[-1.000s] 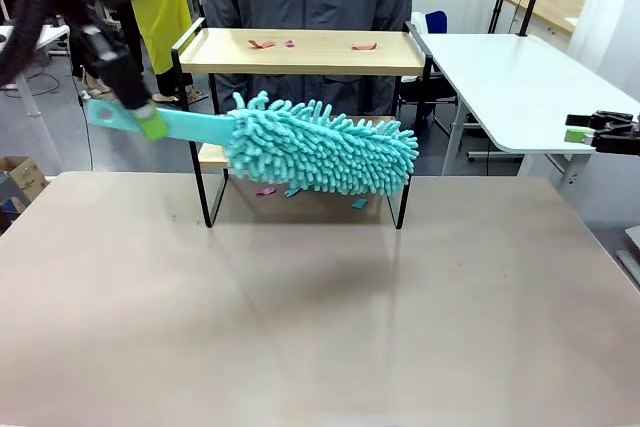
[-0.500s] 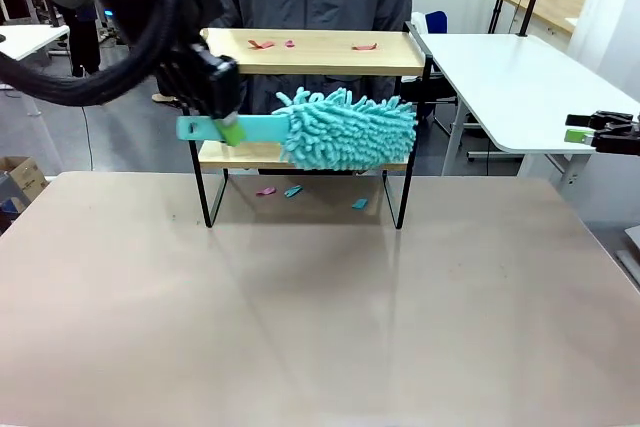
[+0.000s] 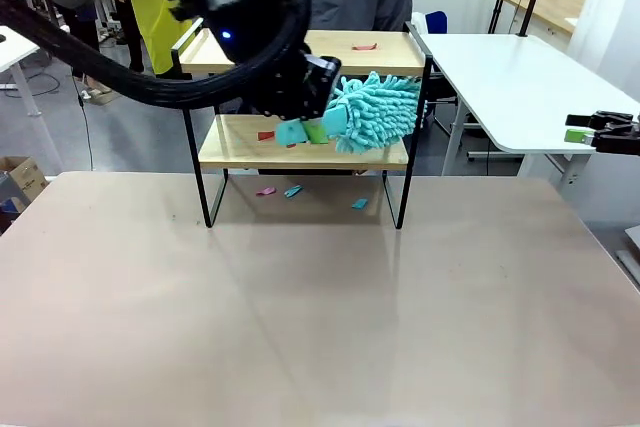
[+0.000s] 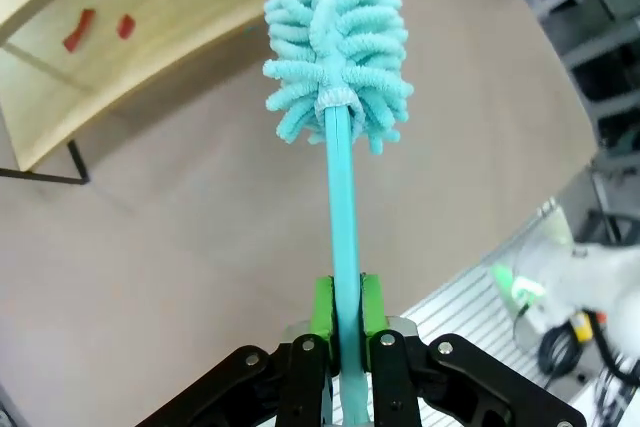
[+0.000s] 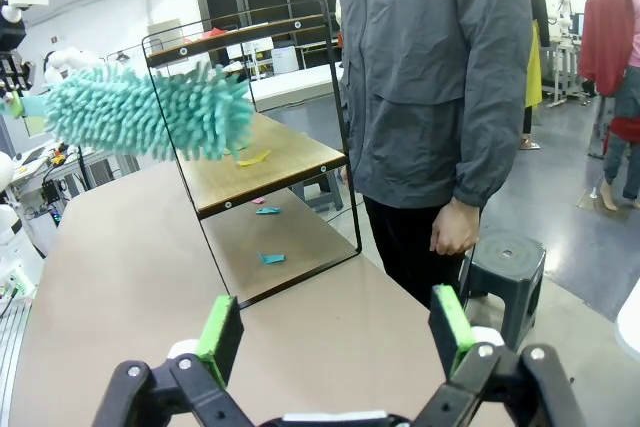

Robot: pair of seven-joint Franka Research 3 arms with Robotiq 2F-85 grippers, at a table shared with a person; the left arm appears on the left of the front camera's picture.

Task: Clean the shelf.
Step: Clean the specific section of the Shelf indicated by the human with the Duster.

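Observation:
The shelf [image 3: 240,150] stands at the table's far side, two wooden boards in a black frame. My left gripper [image 3: 315,131] is shut on the handle of a teal fluffy duster [image 3: 378,112], whose head lies between the boards at the right end. In the left wrist view the green pads [image 4: 322,307] clamp the duster handle [image 4: 344,207], and the shelf board [image 4: 110,57] carries red, green and yellow scraps. A red scrap [image 3: 365,47] lies on the top board. My right gripper [image 3: 600,131] hangs open off to the right; its fingers [image 5: 220,332] hold nothing.
A person [image 5: 440,77] stands right behind the shelf, one hand hanging down. Small scraps [image 3: 292,191] lie on the table under the shelf. A white side table [image 3: 500,77] is at the right and a grey stool [image 5: 505,257] beside the person.
My left arm has swung right and toward the shelf, carrying the duster head from in front of the shelf into the gap between the boards. The right arm has stayed still.

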